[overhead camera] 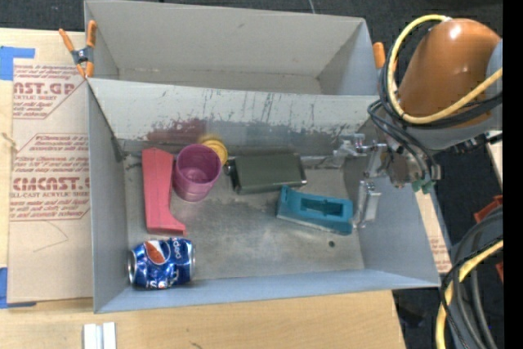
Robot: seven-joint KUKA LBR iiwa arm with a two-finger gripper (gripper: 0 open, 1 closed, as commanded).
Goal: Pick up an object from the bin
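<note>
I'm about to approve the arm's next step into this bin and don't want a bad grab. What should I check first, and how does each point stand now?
1. Gripper inside the bin, at its right end: ok.
2. A thing within reach: the teal plastic holder lies just left of the gripper: ok.
3. Holder free of neighbours: the grey-green block lies close to its upper left corner; whether they touch: cannot tell.
4. Gripper centred over the holder: it seems beside the holder's right end rather than above its middle: not ok.
5. Purple cup, pink block and Pepsi can out of the way, at the left: ok.
</note>
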